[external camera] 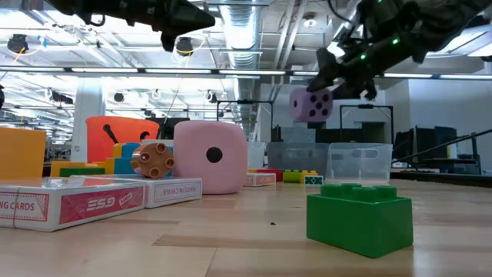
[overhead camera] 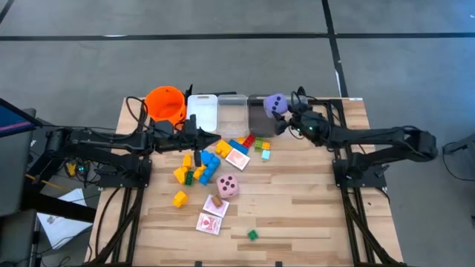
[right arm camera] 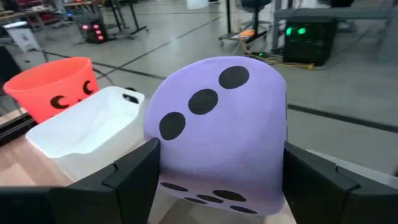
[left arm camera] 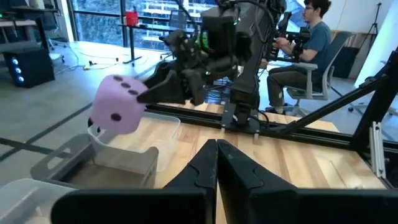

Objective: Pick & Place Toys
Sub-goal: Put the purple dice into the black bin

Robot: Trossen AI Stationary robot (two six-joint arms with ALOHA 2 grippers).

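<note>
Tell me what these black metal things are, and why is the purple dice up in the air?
They are two robot arms at a wooden table. One picture looks down from above, one looks level across the tabletop, and two come from cameras on the arms' wrists. The right claw squeezes the purple die between its fingers and holds it above the clear bins, which is why it looks like it floats. The left claw is shut and holds nothing, above the pile of blocks. On the table lie a pink die, red playing cards and one green block by itself. An orange bucket stands beside the bins.
</note>
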